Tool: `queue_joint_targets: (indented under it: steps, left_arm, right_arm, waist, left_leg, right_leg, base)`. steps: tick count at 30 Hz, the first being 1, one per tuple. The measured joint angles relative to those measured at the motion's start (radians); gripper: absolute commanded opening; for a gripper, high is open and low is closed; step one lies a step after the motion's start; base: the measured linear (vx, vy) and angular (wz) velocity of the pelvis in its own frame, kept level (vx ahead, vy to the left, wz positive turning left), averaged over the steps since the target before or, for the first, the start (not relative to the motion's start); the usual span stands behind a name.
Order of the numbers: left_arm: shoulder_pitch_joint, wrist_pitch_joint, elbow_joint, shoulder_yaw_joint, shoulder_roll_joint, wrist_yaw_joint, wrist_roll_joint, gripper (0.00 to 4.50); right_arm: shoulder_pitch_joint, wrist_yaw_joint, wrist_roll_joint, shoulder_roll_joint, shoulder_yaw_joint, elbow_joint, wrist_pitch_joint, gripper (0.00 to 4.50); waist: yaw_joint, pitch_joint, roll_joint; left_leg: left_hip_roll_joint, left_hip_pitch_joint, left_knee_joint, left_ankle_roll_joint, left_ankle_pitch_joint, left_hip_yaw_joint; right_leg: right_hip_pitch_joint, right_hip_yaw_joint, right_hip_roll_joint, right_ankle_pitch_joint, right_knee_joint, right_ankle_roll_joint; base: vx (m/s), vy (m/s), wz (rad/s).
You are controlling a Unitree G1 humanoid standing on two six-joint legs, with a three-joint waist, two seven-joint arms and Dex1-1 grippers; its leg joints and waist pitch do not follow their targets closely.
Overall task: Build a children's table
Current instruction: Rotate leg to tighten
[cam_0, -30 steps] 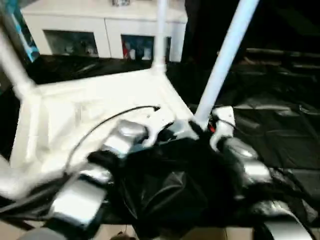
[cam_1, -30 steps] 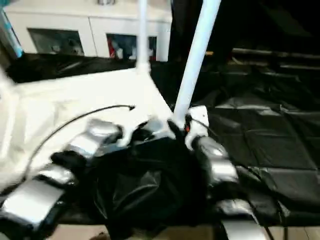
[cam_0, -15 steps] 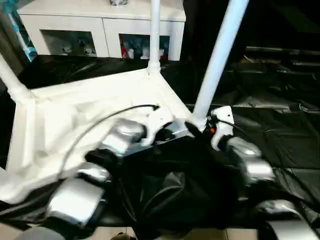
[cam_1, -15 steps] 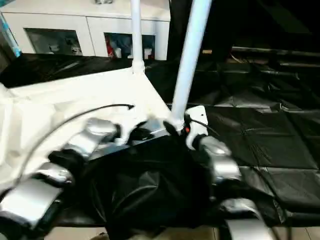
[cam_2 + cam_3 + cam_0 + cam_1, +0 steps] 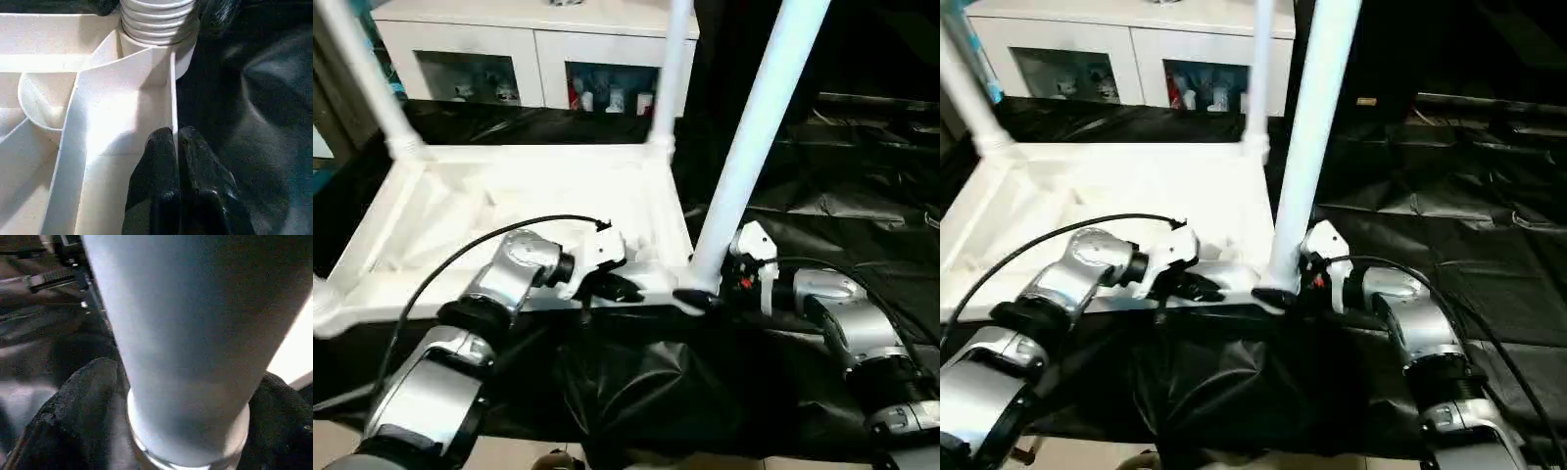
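— Where's the tabletop?
— Upside down on black sheeting, legs up.
— The grippers?
— Left gripper pinches its near rim; right gripper clamps the nearest leg at its base.

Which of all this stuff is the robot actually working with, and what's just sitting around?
In use:
- upturned tabletop
- near right leg, clasped by right gripper
- left gripper, pinching the tabletop's rim
- other legs

Just around:
- white cabinet
- black sheeting

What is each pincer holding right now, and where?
Left pincer pinches the tabletop's near edge wall. Right pincer clasps the nearest leg at its base.
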Motion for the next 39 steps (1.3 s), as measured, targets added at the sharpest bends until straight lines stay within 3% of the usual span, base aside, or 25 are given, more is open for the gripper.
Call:
queue_joint_targets:
  steps: [4, 14, 19, 26, 29, 30, 35, 39]
  left_arm:
    - [0.003, -0.002, -0.005, 0.000, 0.003, -0.015, 0.000, 0.00]
    - [0.006, 0.002, -0.006, 0.000, 0.000, -0.006, 0.002, 0.00]
    - [-0.028, 0.031, 0.056, 0.018, -0.052, 0.168, 0.028, 0.00]
    - [-0.105, 0.124, 0.169, 0.047, -0.188, 0.456, 0.044, 0.00]
    - [-0.122, 0.144, 0.192, 0.053, -0.228, 0.525, 0.044, 0.00]
    - [-0.122, 0.144, 0.193, 0.055, -0.230, 0.528, 0.044, 0.00]
    - [-0.125, 0.131, 0.202, 0.058, -0.227, 0.527, 0.052, 0.00]
    - [-0.114, 0.087, 0.190, 0.048, -0.185, 0.450, 0.057, 0.00]
  right_arm:
    - [0.001, 0.006, 0.006, -0.003, 0.001, -0.005, 0.017, 3.26]
    - [0.043, -0.039, 0.009, 0.018, -0.022, -0.036, 0.026, 2.78]
    - [0.047, -0.301, 0.003, 0.128, -0.104, 0.014, 0.004, 2.75]
    - [-0.040, -0.760, -0.017, 0.299, -0.226, 0.152, -0.036, 2.74]
    - [-0.077, -0.844, -0.047, 0.313, -0.228, 0.209, -0.076, 2.74]
    - [-0.080, -0.847, -0.050, 0.314, -0.228, 0.215, -0.084, 3.30]
    - [-0.080, -0.825, -0.071, 0.320, -0.228, 0.221, -0.102, 3.73]
    - [-0.068, -0.684, -0.071, 0.273, -0.195, 0.199, -0.093, 3.73]
  waist:
    - [0.002, 0.000, 0.000]
    - [0.005, 0.000, 0.000]
    - [-0.007, 0.000, 0.000]
    - [-0.024, -0.001, 0.001]
    - [-0.027, -0.002, 0.003]
    - [-0.027, -0.003, 0.004]
    - [-0.028, -0.003, 0.006]
    - [-0.032, -0.002, 0.007]
  left_leg:
    - [0.000, 0.000, 0.000, 0.000, 0.000, 0.000]
    - [0.000, 0.000, 0.000, 0.000, 0.000, 0.000]
    - [0.000, 0.003, 0.000, -0.001, 0.000, 0.000]
    - [-0.001, 0.005, 0.000, -0.002, 0.001, 0.000]
    - [-0.001, 0.005, 0.000, -0.002, 0.001, 0.000]
    - [-0.001, 0.005, 0.000, -0.002, 0.001, 0.000]
    - [-0.001, 0.005, -0.002, -0.002, 0.001, 0.000]
    - [-0.001, 0.005, -0.003, -0.002, 0.001, 0.000]
  right_leg:
    - [0.000, 0.000, 0.000, 0.000, 0.000, 0.000]
    - [0.000, 0.000, 0.000, 0.000, 0.000, 0.000]
    - [0.001, 0.001, 0.000, 0.002, 0.001, -0.002]
    - [0.003, 0.001, 0.000, 0.004, 0.000, -0.003]
    - [0.003, 0.002, 0.000, 0.004, -0.001, -0.003]
    - [0.003, 0.002, 0.000, 0.004, -0.001, -0.003]
    - [0.003, 0.001, 0.000, 0.005, -0.001, -0.002]
    - [0.002, 0.001, 0.000, 0.005, -0.001, -0.001]
  base:
    - [0.000, 0.000, 0.00]
    - [0.000, 0.000, 0.00]
    - [0.000, 0.000, 0.00]
    - [0.000, 0.000, 0.00]
    - [0.000, 0.000, 0.00]
    - [0.000, 0.000, 0.00]
    - [0.000, 0.000, 0.00]
    - [0.000, 0.000, 0.00]
